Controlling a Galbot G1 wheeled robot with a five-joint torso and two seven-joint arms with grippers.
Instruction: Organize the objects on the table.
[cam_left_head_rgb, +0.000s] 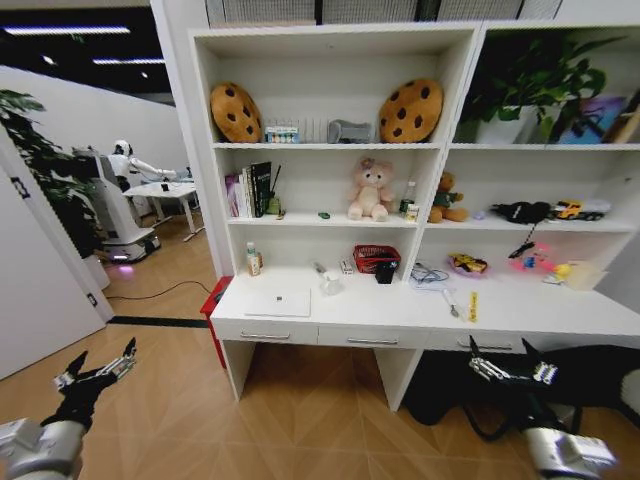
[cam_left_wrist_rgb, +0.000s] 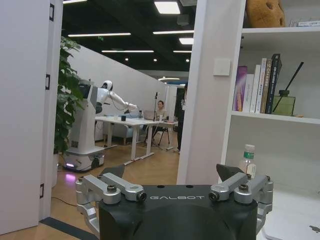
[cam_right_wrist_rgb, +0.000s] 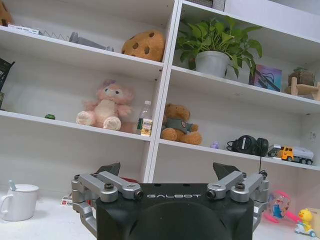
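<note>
Both grippers are held low and wide open with nothing in them — the left gripper (cam_left_head_rgb: 98, 371) at about 8 o'clock of the head view, the right gripper (cam_left_head_rgb: 513, 369) at 4 o'clock, well short of the table (cam_left_head_rgb: 560, 322). The silver laptop (cam_left_head_rgb: 279, 302) is seen closed near the desk's left end, the white mug (cam_right_wrist_rgb: 18, 201) farther back, the yellow strip (cam_left_head_rgb: 473, 306) at 3 o'clock — nothing is yet within reach, which would explain the parked, ready arms.

Table (cam_left_head_rgb: 560, 318) right end cut off by head view's edge. Mug (cam_right_wrist_rgb: 17, 202) cut by right wrist view's edge. Small items near the yellow strip (cam_left_head_rgb: 473, 306) are a white-handled spoon and cables.
</note>
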